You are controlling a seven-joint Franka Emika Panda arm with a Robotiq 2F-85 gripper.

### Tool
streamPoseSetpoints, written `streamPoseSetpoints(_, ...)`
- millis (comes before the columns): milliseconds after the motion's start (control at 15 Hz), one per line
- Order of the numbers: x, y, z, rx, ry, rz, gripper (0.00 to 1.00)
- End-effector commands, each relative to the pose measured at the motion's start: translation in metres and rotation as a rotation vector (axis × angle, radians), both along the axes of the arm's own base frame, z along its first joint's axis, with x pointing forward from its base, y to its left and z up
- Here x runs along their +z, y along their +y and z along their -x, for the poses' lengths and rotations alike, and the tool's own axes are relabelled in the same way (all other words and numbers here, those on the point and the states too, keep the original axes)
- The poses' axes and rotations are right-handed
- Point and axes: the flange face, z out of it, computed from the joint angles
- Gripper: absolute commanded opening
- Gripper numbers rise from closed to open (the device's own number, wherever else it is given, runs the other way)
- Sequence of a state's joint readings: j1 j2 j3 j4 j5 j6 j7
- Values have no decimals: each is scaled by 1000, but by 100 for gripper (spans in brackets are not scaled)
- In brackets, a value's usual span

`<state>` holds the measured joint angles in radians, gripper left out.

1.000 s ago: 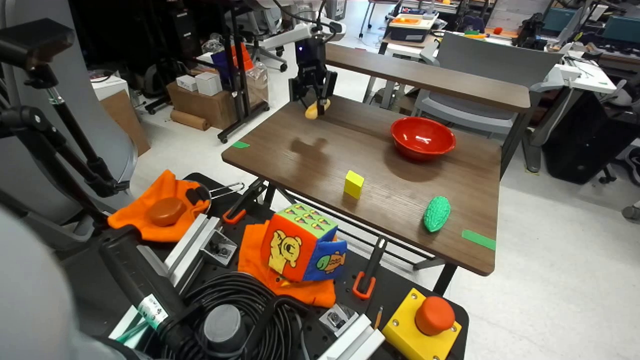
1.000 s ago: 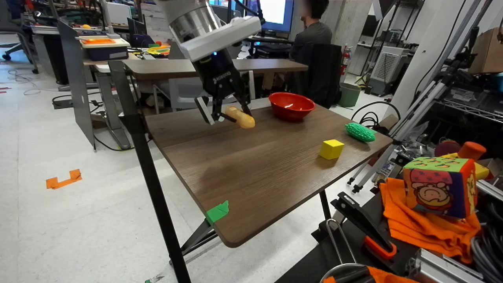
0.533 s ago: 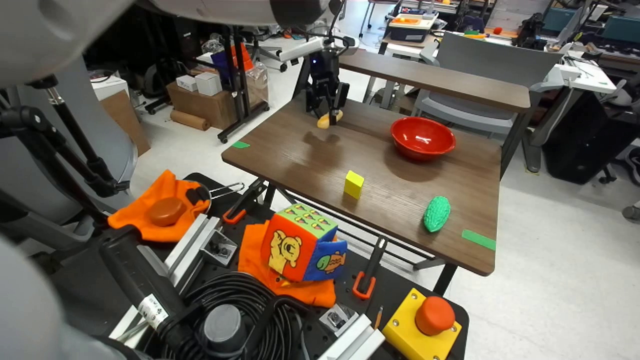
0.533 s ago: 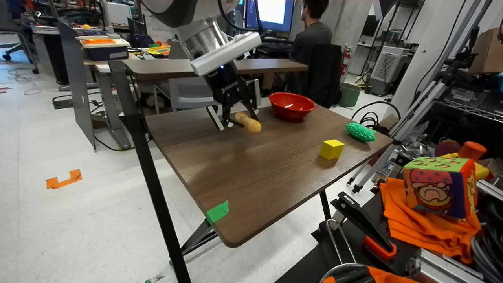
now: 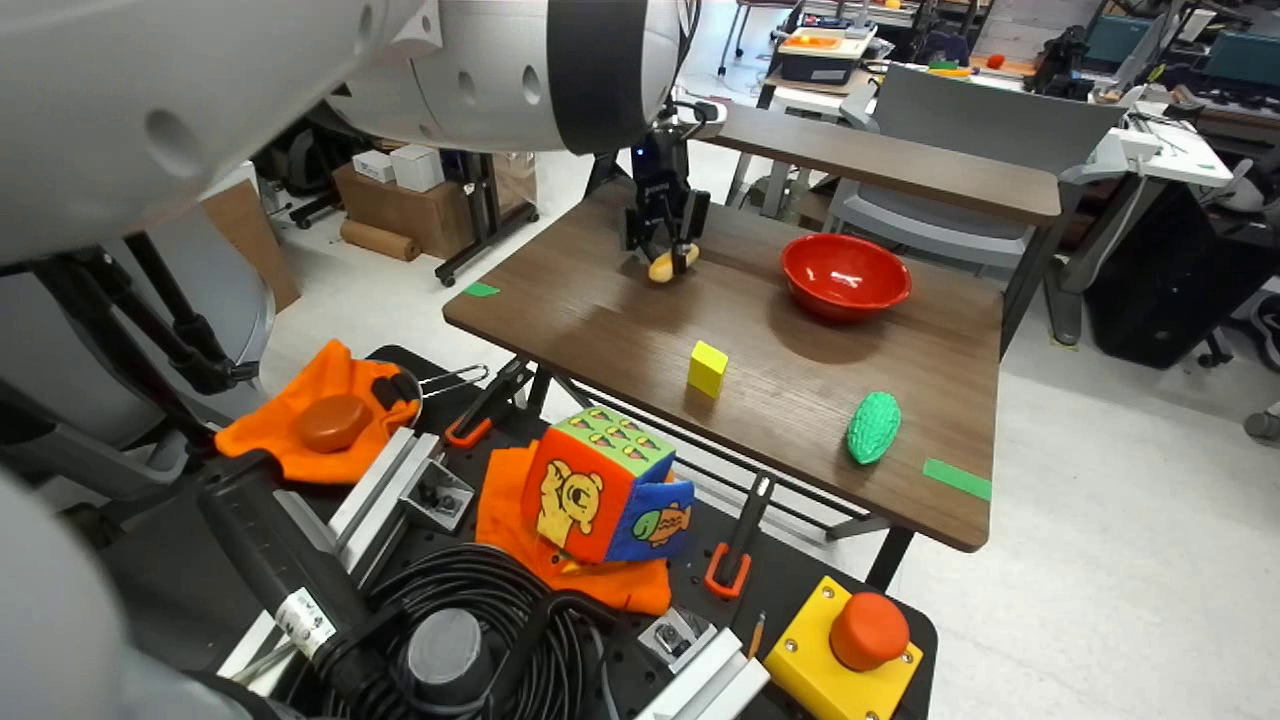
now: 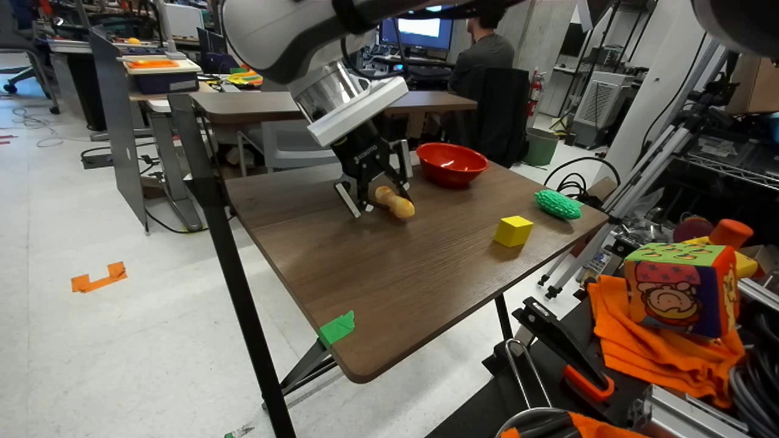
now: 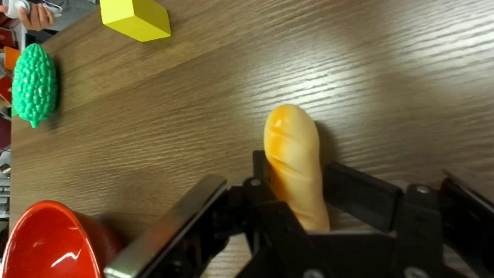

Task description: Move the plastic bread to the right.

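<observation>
Well, you have the black two-fingered gripper [image 7: 294, 170] clamped on the small, elongated yellow-orange plastic loaf [image 7: 295, 150], left of the round, glossy red bowl [image 6: 451, 176] in both exterior views

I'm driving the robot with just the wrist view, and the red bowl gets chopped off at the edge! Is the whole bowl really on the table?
Observer: Yes, in both exterior views the whole red bowl stands upright on the table.
Child: Cool! And what's above my gripper, the one holding the plastic bread?
Observer: In an exterior view, a white bar sits above it.
Child: Are there any toys that aren't on the table?
Observer: Yes, a cube with a yellow bear on it sits on orange cloth beside the table.
</observation>
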<state>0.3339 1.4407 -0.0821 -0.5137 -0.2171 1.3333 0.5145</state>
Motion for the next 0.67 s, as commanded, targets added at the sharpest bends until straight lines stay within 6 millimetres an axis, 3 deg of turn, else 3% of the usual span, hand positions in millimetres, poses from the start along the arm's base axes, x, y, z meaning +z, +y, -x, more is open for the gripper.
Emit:
streamPoseSetpoints(0,-5,-10,4,12,35,43,64)
streamPoseSetpoints(67,-3,-11,6,16,53,42,66)
streamPoseSetpoints(267,16,-7,9,2,98,21,86)
streamPoseSetpoints(400,45,6,6,-13,84,-39,99)
streamPoseSetpoints(600,116,33,-7,-42,-12,-189,100)
